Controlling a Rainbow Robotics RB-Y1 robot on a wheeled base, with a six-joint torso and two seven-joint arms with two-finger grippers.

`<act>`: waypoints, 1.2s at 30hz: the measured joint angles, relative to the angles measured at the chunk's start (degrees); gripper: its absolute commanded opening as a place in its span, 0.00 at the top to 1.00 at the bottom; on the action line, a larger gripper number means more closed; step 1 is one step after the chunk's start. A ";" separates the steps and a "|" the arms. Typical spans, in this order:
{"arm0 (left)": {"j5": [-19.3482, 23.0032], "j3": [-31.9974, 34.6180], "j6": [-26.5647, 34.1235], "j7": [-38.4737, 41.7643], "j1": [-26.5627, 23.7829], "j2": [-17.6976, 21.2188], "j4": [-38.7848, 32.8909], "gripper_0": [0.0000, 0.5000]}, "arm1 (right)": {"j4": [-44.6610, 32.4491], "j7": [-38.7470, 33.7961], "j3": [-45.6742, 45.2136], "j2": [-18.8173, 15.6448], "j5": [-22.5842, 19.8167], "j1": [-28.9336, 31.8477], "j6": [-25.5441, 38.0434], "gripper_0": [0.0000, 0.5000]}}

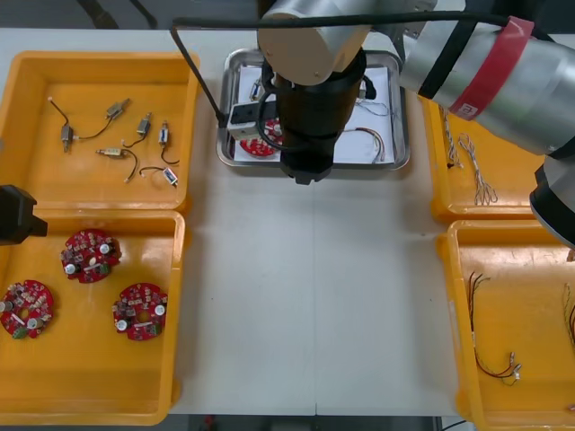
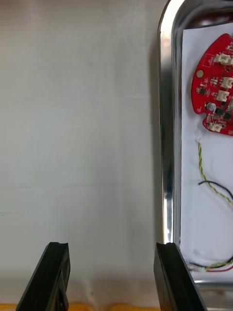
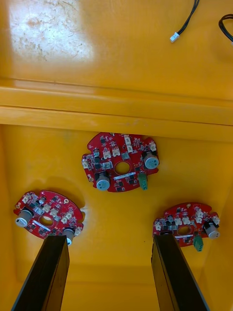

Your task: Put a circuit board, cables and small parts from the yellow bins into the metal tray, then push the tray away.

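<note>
The right hand [image 2: 112, 255] hung over the desk [image 1: 314, 314] along the near rim of the metal tray [image 1: 402, 108]. Its black fingers [image 2: 51, 277] were spread with nothing between them, one over bare desk and the other right at the tray's shiny edge. The tray lay at the far middle of the desk, between the far left yellow bin [image 1: 108, 54] and the far right yellow bin [image 1: 438, 208]. It was white inside and held a round red circuit board [image 2: 216, 82], with a twisted yellow cable [image 2: 206, 167] and a black cable [image 2: 216, 187] just beside it. The left hand [image 3: 109, 248] hovered over the near left yellow bin [image 1: 90, 400], fingers likewise spread and empty, above three loose boards [image 3: 120, 163]. The far left bin held small metal parts [image 1: 115, 109] on black leads. Pale twisted cables [image 1: 476, 175] lay in the far right bin, and thin dark cables [image 1: 490, 355] in the near right yellow bin [image 1: 460, 269].
</note>
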 measured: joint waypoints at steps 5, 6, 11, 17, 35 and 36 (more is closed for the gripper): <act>0.00 0.00 0.00 0.00 0.00 0.00 -0.01 0.00 | -8.96 -3.74 -7.00 -0.15 4.06 4.06 10.80 0.00; 0.00 0.00 0.00 0.00 0.00 0.00 -0.01 0.00 | -10.69 -5.22 -8.47 -0.24 4.57 5.05 13.01 0.00; 0.00 0.00 0.00 0.00 0.00 0.00 -0.02 0.00 | -20.28 -11.37 -17.04 -2.25 5.06 10.89 15.46 0.00; 0.01 0.01 -0.01 0.00 0.01 0.00 -0.04 0.00 | -33.25 -16.47 -25.67 -8.31 5.03 18.65 15.60 0.00; 0.03 0.04 -0.04 0.00 0.08 -0.01 -0.14 0.00 | -41.54 -20.26 -59.59 -27.82 2.42 48.25 15.69 0.00; 0.03 0.04 -0.04 0.00 0.08 -0.01 -0.14 0.00 | -41.55 -20.26 -61.31 -27.83 3.16 49.67 15.69 0.00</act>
